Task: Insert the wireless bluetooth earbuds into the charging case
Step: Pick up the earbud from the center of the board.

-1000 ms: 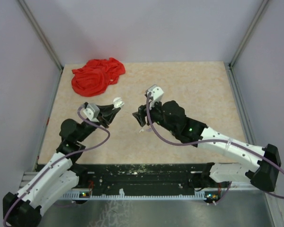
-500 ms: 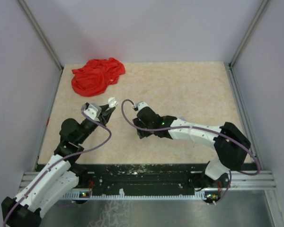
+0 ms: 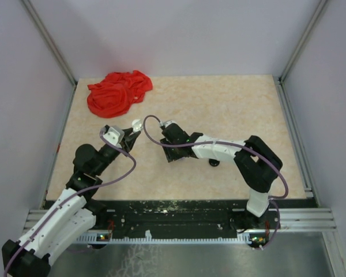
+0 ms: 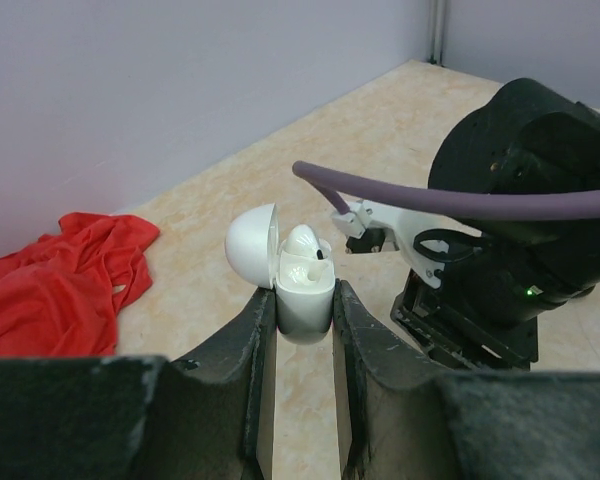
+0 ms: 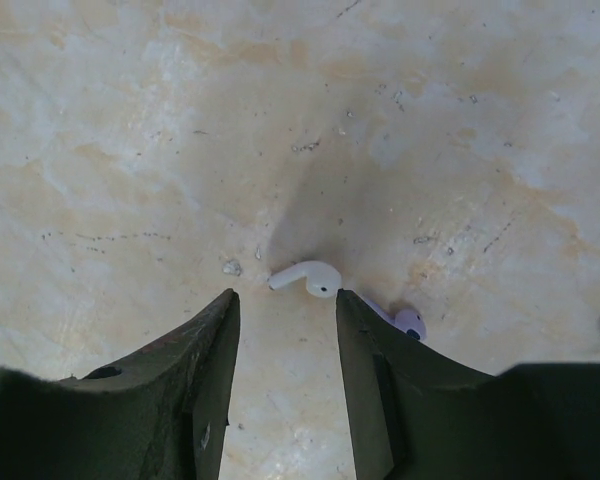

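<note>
I've got my right end effector [image 5: 285, 298] hanging half-open and empty. The earbud [image 5: 305, 277] lies on the tabletop [image 5: 130, 120] at twelve o'clock off its tips, stem crosswise nine-to-three, while my left end effector [image 4: 303, 296] clamps the open case [image 4: 300, 275].

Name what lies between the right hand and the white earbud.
Only bare beige marbled tabletop; the right wrist view shows the small white plastic earbud lying just ahead of the open right hand.
</note>
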Controlling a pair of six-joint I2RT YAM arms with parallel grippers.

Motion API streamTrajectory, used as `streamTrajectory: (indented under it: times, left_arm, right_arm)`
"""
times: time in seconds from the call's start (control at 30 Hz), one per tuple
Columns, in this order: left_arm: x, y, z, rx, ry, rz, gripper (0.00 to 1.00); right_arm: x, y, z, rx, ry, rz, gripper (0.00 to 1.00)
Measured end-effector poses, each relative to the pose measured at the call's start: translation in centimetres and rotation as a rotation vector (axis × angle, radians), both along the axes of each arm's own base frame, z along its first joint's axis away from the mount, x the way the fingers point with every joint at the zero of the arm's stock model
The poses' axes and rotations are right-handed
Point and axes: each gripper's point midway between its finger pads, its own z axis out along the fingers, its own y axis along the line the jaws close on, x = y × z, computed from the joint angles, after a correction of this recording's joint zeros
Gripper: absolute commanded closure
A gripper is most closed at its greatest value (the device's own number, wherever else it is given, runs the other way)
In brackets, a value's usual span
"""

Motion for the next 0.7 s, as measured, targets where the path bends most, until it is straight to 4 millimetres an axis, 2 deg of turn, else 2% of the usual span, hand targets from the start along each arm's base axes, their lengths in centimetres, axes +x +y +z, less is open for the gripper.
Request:
streamTrajectory:
  times: [0.37, 0.7]
  left_arm:
    - [0.0, -0.1, -0.2, 0.003, 0.006, -0.005, 1.00]
    - [0.0, -0.1, -0.3, 0.006, 0.011, -0.007, 0.99]
  right_arm:
    - [0.4, -0.2, -2.0, -0.051, 0.022, 0.005, 0.60]
    - [0.3, -0.3, -2.9, -0.066, 0.035, 0.006, 0.69]
